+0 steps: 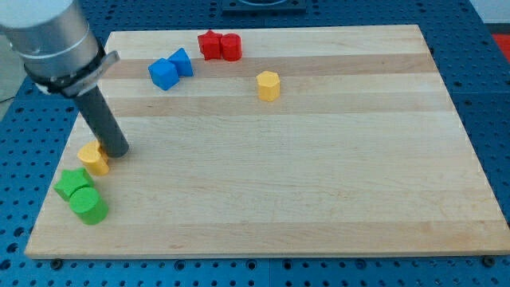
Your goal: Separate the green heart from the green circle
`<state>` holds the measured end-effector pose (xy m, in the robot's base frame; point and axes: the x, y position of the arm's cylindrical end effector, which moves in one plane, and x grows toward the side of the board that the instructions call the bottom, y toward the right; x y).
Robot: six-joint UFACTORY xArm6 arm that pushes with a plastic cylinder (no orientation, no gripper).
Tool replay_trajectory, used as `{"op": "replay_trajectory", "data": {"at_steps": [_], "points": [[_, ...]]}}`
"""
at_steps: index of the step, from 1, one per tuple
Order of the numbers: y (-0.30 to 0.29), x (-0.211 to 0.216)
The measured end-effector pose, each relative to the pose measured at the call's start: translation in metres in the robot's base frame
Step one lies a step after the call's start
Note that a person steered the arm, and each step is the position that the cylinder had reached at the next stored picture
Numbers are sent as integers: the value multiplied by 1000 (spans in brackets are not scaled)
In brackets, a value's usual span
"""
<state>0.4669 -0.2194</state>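
Two green blocks touch each other near the board's bottom left corner. The upper one (72, 183) has an irregular outline; I take it for the green heart. The lower one (88, 206) is round, the green circle. My tip (116, 152) stands up and to the right of them, right beside a yellow block (94, 158) that lies just above the green pair. The rod rises toward the view's top left.
Two blue blocks (170, 68) sit together at the upper left. Two red blocks (220, 45) touch near the top edge. A yellow hexagonal block (268, 85) sits alone at upper centre. The wooden board (319, 183) lies on a blue perforated table.
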Motion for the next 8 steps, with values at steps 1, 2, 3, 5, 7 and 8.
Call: {"op": "replay_trajectory", "data": {"at_steps": [1, 2, 3, 5, 7, 8], "points": [[13, 24], [23, 20], [13, -59], [-82, -108], [-86, -50], [-86, 23]]}}
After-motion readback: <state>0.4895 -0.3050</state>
